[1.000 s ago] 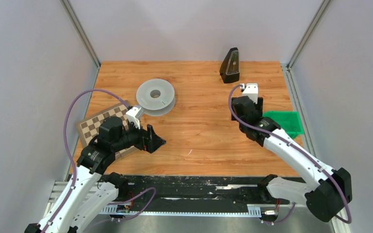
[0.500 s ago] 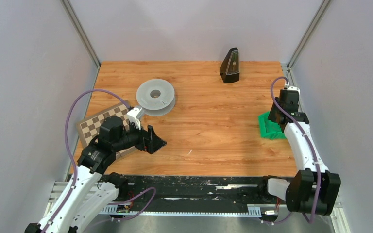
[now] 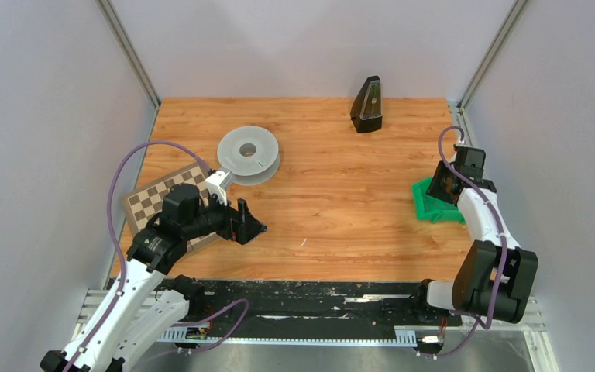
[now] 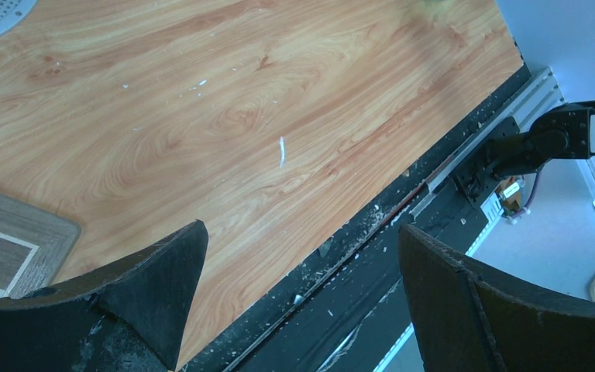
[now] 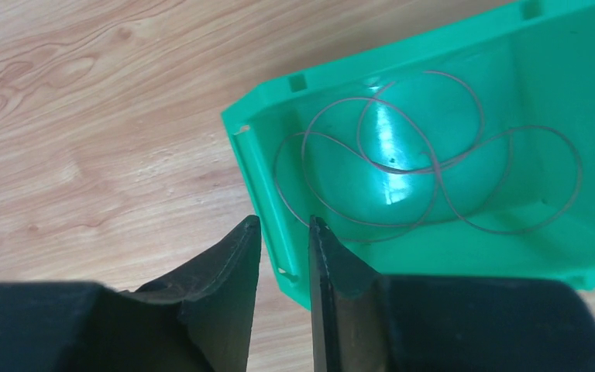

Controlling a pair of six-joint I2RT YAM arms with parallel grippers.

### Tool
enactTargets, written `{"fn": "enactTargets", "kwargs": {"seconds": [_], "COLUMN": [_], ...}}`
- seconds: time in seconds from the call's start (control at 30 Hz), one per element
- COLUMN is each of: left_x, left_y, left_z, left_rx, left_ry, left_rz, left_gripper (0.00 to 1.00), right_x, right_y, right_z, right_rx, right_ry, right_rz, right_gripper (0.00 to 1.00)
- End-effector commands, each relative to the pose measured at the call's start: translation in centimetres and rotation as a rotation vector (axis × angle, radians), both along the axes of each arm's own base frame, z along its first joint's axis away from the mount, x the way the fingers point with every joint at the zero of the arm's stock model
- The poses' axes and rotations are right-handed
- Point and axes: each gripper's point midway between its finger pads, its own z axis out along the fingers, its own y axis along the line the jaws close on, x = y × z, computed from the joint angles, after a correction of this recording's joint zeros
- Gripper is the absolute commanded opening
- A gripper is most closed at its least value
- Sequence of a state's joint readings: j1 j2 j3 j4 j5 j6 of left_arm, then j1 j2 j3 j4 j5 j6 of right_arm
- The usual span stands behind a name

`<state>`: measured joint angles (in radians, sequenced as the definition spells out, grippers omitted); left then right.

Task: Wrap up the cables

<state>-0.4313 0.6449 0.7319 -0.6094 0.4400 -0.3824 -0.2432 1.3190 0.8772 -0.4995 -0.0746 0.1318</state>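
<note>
The wide orange-brown wooden table (image 3: 325, 209) is filling most of the overhead view. A brown-and-cream checkerboard panel (image 3: 143, 198) is lying at its left edge, with the left arm reaching over part of it. A pale grey round plastic spool (image 3: 248, 153) is sitting flat near the panel's upper right corner. A green plastic bin (image 3: 426, 205) is resting at the right edge of the table, and a black wedge-shaped block (image 3: 367, 105) is standing upright near the top edge, right of centre.

The left gripper (image 3: 252, 225) is hovering over bare wood at the lower left, its 2 fingers spread wide and holding nothing. The right gripper (image 5: 283, 226) is reaching down at the bin with its 2 fingers pressed almost together, hovering above the bin's side wall and holding nothing.

A thin reddish cable (image 5: 431, 165) is lying in loose, overlapping loops on the bin's floor, in the upper right of the right wrist view. Its nearest loop is passing just beside 1 fingertip; whether they are touching I cannot tell.
</note>
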Motion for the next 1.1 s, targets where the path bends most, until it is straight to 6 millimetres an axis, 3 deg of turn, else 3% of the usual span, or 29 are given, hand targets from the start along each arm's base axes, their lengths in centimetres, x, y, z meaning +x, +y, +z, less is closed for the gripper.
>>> {"fn": "enactTargets", "kwargs": {"seconds": [0.0,0.5,0.73,1.07], "left_x": [0.4,0.5,0.6,0.7], "left_y": [-0.3,-0.3,-0.3,-0.2], "left_z": [0.7,0.5,0.3,0.1], "left_rx": [-0.02,-0.013,-0.007,0.0], "left_ry": [-0.02,-0.011,-0.005,0.0], "left_rz": [-0.004,-0.006,-0.001,0.004], "left_gripper": [1.0,1.0,1.0,1.0], "right_x": [1.4,1.8,1.8,1.6], "right_y": [0.7,1.4,1.3,0.9], "right_z": [-0.4,-3.2,-3.4,-2.9], "right_rx": [0.085,0.236,0.244,0.248], "right_ry": [-0.048,-0.037,-0.045,-0.065], "right_rz": [0.043,0.083,0.089,0.082], "right_gripper": [0.29,0.43,0.36,0.18]}}
